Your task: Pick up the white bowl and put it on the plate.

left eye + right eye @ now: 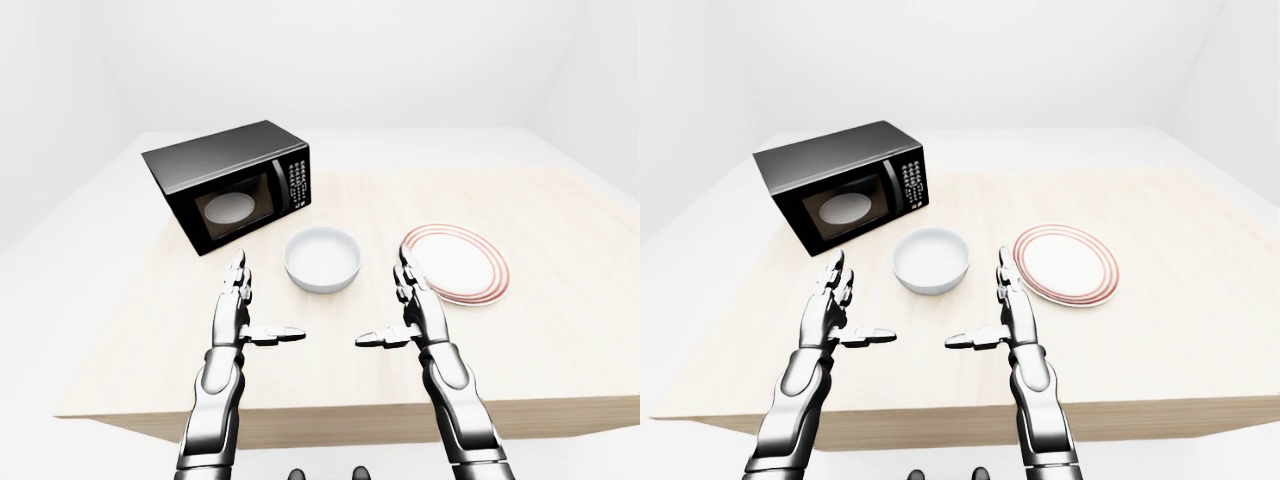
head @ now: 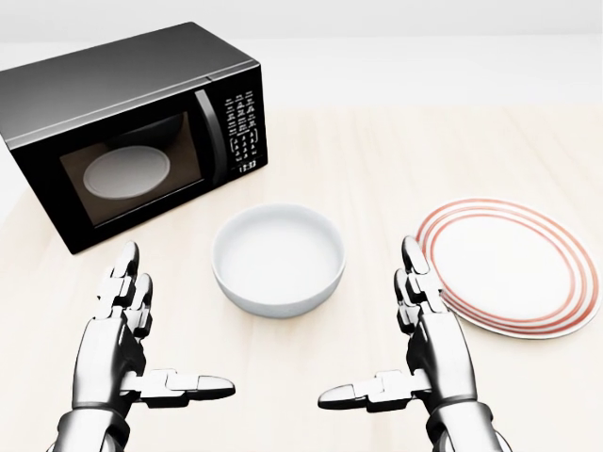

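The white bowl [image 2: 279, 259] stands upright on the wooden table [image 2: 396, 160], in the middle of the head view. The plate [image 2: 509, 266], white with red rings, lies to its right, apart from it. My left hand [image 2: 141, 344] is open, below and left of the bowl, fingers up and thumb pointing right. My right hand [image 2: 400, 348] is open, below and right of the bowl, close to the plate's left rim. Neither hand touches anything.
A black microwave [image 2: 132, 132] with its door shut stands at the upper left of the table, a white disc showing behind its window. The table's near edge [image 1: 330, 420] runs under my forearms in the left-eye view.
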Tool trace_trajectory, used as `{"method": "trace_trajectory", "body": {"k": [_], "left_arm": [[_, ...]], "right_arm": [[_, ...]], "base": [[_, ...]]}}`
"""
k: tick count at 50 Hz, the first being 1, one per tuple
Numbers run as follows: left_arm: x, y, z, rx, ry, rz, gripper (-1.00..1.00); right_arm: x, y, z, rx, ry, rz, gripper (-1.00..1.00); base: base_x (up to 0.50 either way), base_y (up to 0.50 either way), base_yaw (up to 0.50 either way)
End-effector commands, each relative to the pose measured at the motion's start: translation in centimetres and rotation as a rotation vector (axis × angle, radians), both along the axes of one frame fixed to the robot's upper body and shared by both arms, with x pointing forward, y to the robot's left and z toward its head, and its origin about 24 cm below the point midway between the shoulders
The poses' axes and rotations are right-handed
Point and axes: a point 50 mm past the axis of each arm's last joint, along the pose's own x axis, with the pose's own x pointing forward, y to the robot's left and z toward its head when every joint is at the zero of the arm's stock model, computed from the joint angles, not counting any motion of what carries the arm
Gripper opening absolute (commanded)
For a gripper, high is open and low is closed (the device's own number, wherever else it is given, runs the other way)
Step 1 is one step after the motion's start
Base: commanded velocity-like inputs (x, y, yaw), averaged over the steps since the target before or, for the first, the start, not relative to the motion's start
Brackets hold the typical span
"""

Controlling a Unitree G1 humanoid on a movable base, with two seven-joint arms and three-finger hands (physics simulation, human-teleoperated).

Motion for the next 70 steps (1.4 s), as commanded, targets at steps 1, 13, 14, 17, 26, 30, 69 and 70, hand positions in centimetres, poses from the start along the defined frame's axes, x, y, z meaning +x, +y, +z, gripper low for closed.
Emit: {"method": "trace_trajectory", "body": {"k": [1,13,14,17,26,30,69,70], "left_arm": [[0.0,0.0,0.0,0.0,-0.001,0.0,1.0],[0.0,0.0,0.0,0.0,0.0,0.0,1.0],[0.0,0.0,0.0,0.0,0.0,0.0,1.0],[0.0,0.0,0.0,0.0,0.0,0.0,1.0],[0.0,0.0,0.0,0.0,0.0,0.0,1.0],[0.0,0.0,0.0,-0.001,0.0,0.0,1.0],[0.0,0.0,0.0,0.0,0.0,0.0,1.0],[0.0,0.0,0.0,0.0,0.0,0.0,1.0]], "right_arm": [[0.0,0.1,0.0,-0.003,-0.003,0.004,1.0],[0.0,0.1,0.0,-0.002,-0.001,0.005,1.0],[0.0,0.1,0.0,-0.002,-0.001,0.005,1.0],[0.0,0.1,0.0,-0.005,-0.001,0.001,1.0],[0.1,0.0,0.1,-0.035,-0.004,-0.004,1.0],[0.2,-0.1,0.2,-0.042,-0.006,-0.007,1.0],[1.2,0.3,1.8,-0.631,-0.122,0.05,1.0],[1.2,0.4,1.9,-0.658,-0.131,0.055,1.0]], "base": [[0.34,0.0,0.0],[0.32,0.0,0.0],[0.28,0.0,0.0],[0.26,0.0,0.0],[0.05,0.0,0.0],[0.0,0.0,0.0],[0.0,0.0,0.0],[0.0,0.0,0.0]]}}
